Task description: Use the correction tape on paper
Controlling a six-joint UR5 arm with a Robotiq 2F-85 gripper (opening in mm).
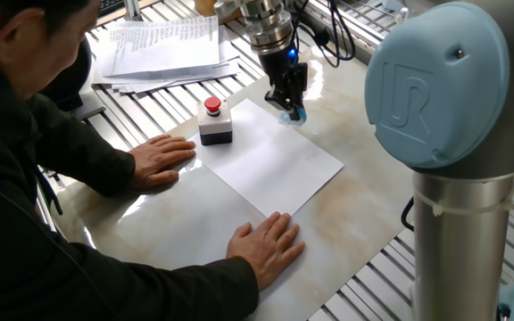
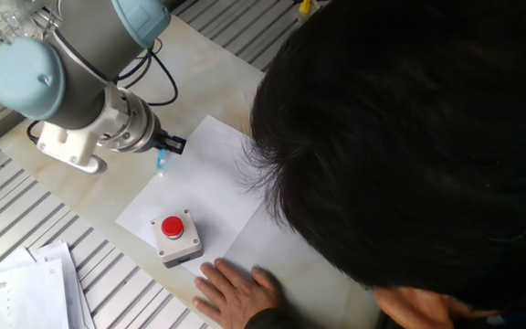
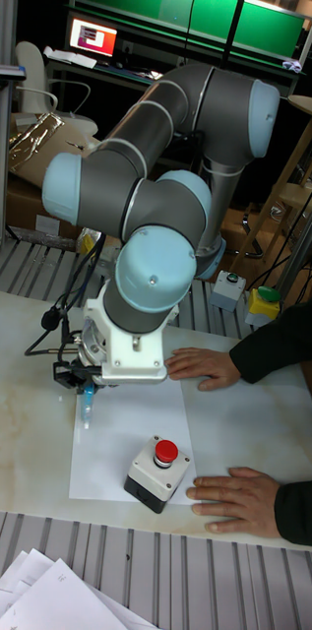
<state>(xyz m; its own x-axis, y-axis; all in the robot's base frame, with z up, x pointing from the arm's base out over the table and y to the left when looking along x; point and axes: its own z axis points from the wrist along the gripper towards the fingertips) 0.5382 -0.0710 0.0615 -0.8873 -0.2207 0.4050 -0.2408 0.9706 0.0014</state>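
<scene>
Correction tape (image 1: 293, 114), pinched in the fingers (image 1: 286, 96) at the paper's (image 1: 279, 165) upper edge, could be dragged off onto the worktop (image 1: 364, 196).

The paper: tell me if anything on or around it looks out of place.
One thing stands out: the grey button box sits on a corner of the paper, on the sheet to be taped. The gripper holds the correction tape at the sheet's far edge. A person's hands rest beside the paper.

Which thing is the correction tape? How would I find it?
Find the white paper on the marble table. At its far edge, the robot's gripper points down. The correction tape is the small light-blue piece in its fingers, unlike the grey red-button box.
</scene>
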